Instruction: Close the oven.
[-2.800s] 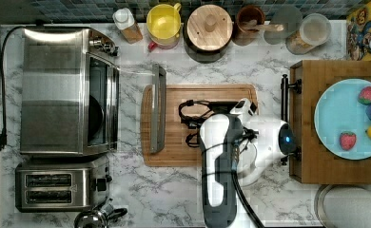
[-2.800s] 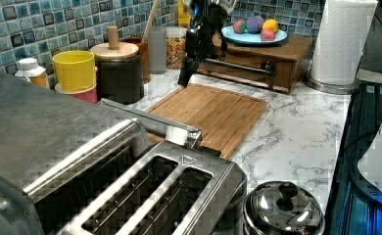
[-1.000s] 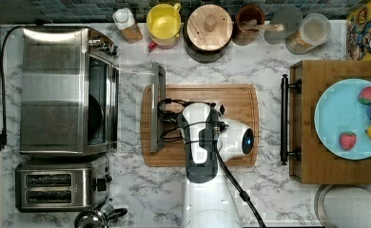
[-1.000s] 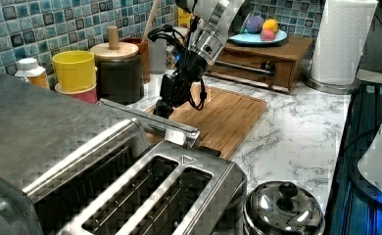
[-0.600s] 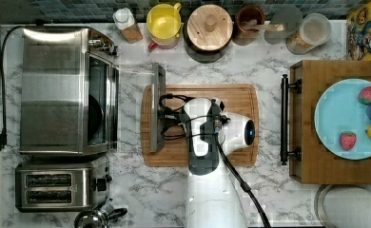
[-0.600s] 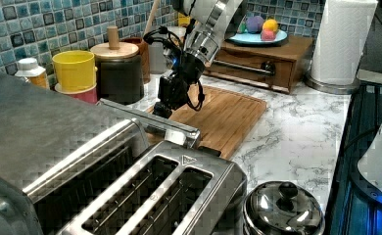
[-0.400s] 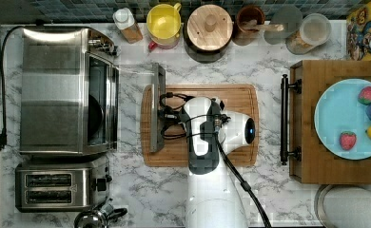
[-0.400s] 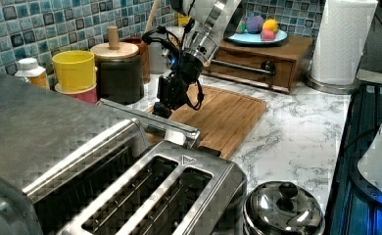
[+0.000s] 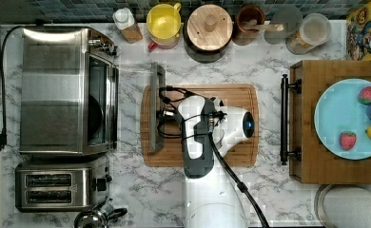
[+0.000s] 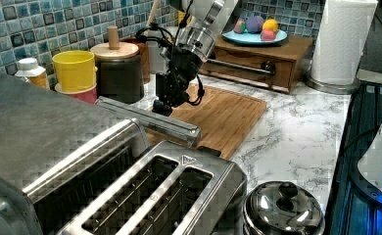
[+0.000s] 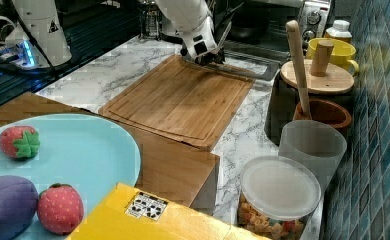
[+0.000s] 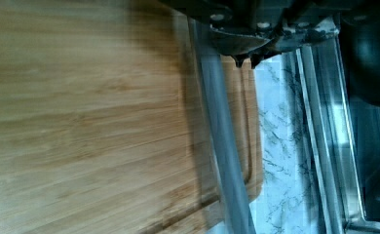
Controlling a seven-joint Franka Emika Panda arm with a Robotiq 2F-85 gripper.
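The marble desk (image 9: 278, 57) is carrying everything here, and the toaster oven (image 9: 60, 90) is sitting at about 9 o'clock in the top view, its body against the top view's left edge. Its glass door (image 9: 131, 109) is lying folded down almost flat toward 3 o'clock, which is why the dark cavity is showing and why the long steel bar handle (image 9: 156, 107) is hanging over the near edge of the bamboo cutting board (image 9: 236, 123) at the centre. A 2-slot toaster (image 9: 55, 186) is standing at 7 o'clock, apart from the oven and no part of the job.

The white Panda arm (image 9: 207, 190) is reaching in from 6 o'clock across the board so that the end effector (image 10: 165, 98) is arriving low at the handle from the board side. In the left view it is sitting right against the bar, seemingly placed to catch the handle's outer edge and lift. Its fingers are together, but I cannot tell whether they are touching the bar.

Judging by the slightly tilted handle, the closing swing is only just underway; it probably calls for pushing up and toward 9 o'clock.
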